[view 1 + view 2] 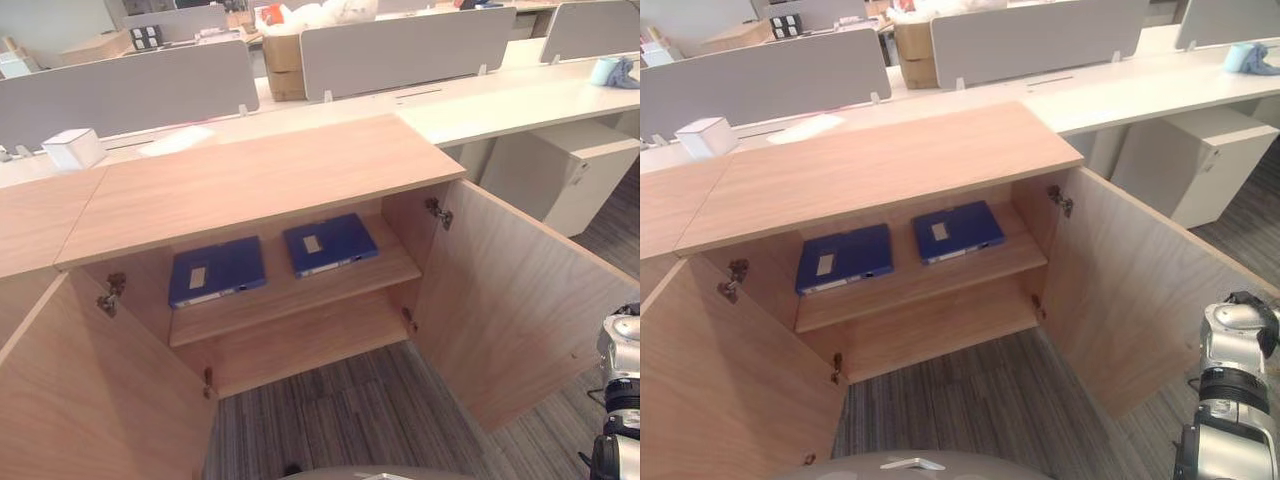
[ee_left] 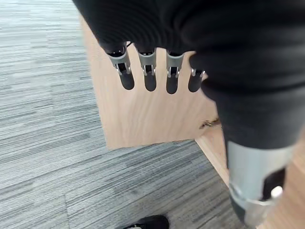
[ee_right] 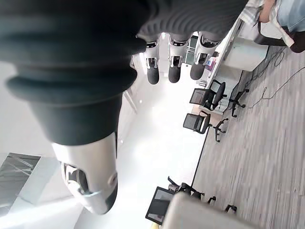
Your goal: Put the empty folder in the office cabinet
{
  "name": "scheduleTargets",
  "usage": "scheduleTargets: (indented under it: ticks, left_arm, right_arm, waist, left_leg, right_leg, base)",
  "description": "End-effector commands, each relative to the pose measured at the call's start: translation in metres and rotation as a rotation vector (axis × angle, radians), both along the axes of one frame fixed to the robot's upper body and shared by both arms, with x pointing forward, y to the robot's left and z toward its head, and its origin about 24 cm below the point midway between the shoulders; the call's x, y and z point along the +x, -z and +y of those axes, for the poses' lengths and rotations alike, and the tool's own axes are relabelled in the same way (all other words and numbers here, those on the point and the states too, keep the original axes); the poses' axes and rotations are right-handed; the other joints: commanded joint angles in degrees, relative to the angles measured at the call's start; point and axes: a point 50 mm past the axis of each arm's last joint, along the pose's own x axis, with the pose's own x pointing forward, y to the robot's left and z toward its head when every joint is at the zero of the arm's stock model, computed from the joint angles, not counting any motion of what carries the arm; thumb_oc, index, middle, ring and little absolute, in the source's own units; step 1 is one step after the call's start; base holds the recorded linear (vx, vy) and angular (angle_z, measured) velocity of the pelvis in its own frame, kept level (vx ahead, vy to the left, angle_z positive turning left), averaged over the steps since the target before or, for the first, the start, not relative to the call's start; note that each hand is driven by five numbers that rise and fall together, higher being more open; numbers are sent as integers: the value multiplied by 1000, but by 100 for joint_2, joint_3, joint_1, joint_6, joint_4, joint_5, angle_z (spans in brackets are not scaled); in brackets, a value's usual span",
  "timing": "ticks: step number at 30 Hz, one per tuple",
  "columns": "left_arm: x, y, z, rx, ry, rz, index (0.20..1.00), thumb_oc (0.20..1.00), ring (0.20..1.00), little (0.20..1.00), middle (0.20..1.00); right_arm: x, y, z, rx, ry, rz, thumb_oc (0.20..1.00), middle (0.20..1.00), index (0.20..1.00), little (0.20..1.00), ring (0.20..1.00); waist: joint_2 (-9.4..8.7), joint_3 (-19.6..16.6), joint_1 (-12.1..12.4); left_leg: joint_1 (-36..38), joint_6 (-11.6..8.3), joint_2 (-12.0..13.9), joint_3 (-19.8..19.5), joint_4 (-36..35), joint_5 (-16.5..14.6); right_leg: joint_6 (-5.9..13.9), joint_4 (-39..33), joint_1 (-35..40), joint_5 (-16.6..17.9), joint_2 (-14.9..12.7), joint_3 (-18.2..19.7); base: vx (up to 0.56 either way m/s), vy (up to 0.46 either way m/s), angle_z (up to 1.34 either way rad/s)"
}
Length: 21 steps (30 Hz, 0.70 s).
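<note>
The wooden office cabinet (image 1: pixel 260 180) stands with both doors swung wide. Two dark blue folders lie flat on its upper shelf (image 1: pixel 300 300), one on the left (image 1: pixel 217 270) and one on the right (image 1: pixel 330 243), each with a pale label. The lower shelf is bare. My left hand (image 2: pixel 150 76) hangs open beside the left cabinet door (image 2: pixel 143 119), fingers straight, holding nothing. My right hand (image 3: pixel 175 64) is open too, fingers straight and out in free air. Its arm shows at the lower right of the eye views, beside the right door (image 1: pixel 520 310).
Grey striped carpet (image 1: pixel 350 410) lies in front of the cabinet. Behind it run white desks with grey dividers (image 1: pixel 130 90), a small white box (image 1: pixel 72 148) and a white pedestal (image 1: pixel 570 170). Black office chairs (image 3: pixel 200 119) stand farther off.
</note>
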Motion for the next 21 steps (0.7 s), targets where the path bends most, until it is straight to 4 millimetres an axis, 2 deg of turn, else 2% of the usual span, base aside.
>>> scheduleTargets:
  ticks: [1, 2, 4, 6, 7, 8, 9, 12, 17, 18, 20, 21]
  left_arm:
    - [19, -4, 14, 79, 75, -39, 1000, 1000, 1000, 1000, 1000]
    - [17, -3, 12, 69, 87, -34, 1000, 1000, 1000, 1000, 1000]
    - [16, -3, 11, 62, 86, -33, 1000, 1000, 1000, 1000, 1000]
    - [12, -3, 12, 44, 73, -28, 1000, 1000, 1000, 1000, 1000]
    - [12, -3, 13, 44, 72, -27, 1000, 1000, 1000, 1000, 1000]
    - [9, -3, 16, 37, 56, -22, 1000, 1000, 1000, 1000, 1000]
    - [8, -3, 16, 38, 55, -20, 1000, 1000, 1000, 1000, 1000]
    - [3, -4, 24, 4, 32, -19, 1000, 1000, 1000, 1000, 1000]
    - [0, -4, 29, -3, 21, -10, 1000, 1000, 1000, 1000, 1000]
    - [-3, -4, 32, -5, 17, 1, 1000, 1000, 1000, 1000, 1000]
    - [-4, -3, 32, -26, 21, 7, 1000, 1000, 1000, 1000, 1000]
    - [-4, -3, 31, -42, 18, 12, 1000, 1000, 1000, 1000, 1000]
  right_arm:
    - [5, -10, 0, -45, -15, -35, 1000, 1000, 1000, 1000, 1000]
    - [9, 0, 6, 19, -61, -45, 1000, 1000, 1000, 1000, 1000]
    - [10, 5, 8, 55, -82, -55, 1000, 1000, 1000, 1000, 1000]
    - [18, 15, 17, 168, -200, -129, 1000, 1000, 1000, 1000, 1000]
    - [18, 15, 16, 170, -202, -130, 1000, 1000, 1000, 1000, 1000]
    - [25, 21, 25, 264, -325, -192, 1000, 1000, 1000, 1000, 1000]
    - [25, 22, 25, 267, -328, -193, 1000, 1000, 1000, 1000, 1000]
    - [33, 35, 35, 419, -515, -287, 1000, 1000, 1000, 1000, 1000]
    - [39, 38, 39, 470, -605, -289, 1000, 1000, 1000, 1000, 1000]
    - [49, 38, 47, 518, -715, -291, 1000, 1000, 1000, 1000, 1000]
    - [57, 41, 58, 573, -820, -286, 1000, 1000, 1000, 1000, 1000]
    - [67, 43, 74, 639, -926, -309, 1000, 1000, 1000, 1000, 1000]
  waist:
    - [-169, -12, 77]
    - [-138, 3, 74]
    - [-124, 10, 71]
    - [-84, 35, 69]
    - [-87, 34, 67]
    - [-75, 56, 75]
    - [-80, 53, 70]
    - [-69, 89, 109]
    - [-70, 100, 137]
    - [-74, 104, 174]
    - [-74, 110, 210]
    - [-77, 114, 233]
  left_leg:
    - [-264, 54, -196, 60, -63, -449]
    - [-260, 45, -195, 69, -63, -445]
    - [-255, 42, -191, 72, -63, -442]
    - [-254, 30, -177, 89, -63, -425]
    - [-252, 29, -176, 91, -63, -425]
    - [-253, 19, -164, 114, -63, -414]
    - [-250, 18, -165, 113, -63, -414]
    - [-253, -8, -156, 130, -63, -379]
    - [-248, -25, -148, 132, -63, -363]
    - [-238, -40, -145, 134, -63, -348]
    - [-226, -53, -138, 134, -63, -335]
    - [-220, -66, -127, 132, -63, -318]
  right_leg:
    - [-404, 540, -193, -707, 393, -41]
    - [-409, 520, -179, -701, 399, -44]
    - [-411, 509, -170, -697, 402, -50]
    - [-416, 493, -163, -700, 403, -59]
    - [-417, 493, -161, -700, 404, -58]
    - [-418, 485, -145, -704, 398, -84]
    - [-419, 483, -141, -705, 398, -86]
    - [-427, 471, -101, -717, 400, -145]
    - [-436, 462, -91, -715, 404, -160]
    - [-448, 452, -71, -718, 407, -179]
    - [-460, 448, -58, -726, 419, -194]
    - [-477, 440, -49, -727, 429, -194]
  base:
    - [0, 0, 0]
    - [0, 0, 0]
    - [0, 0, 0]
    - [0, 0, 0]
    - [0, 0, 0]
    - [0, 0, 0]
    - [0, 0, 0]
    - [0, 0, 0]
    - [0, 0, 0]
    - [0, 0, 0]
    - [8, -7, -2]
    - [16, -24, -7]
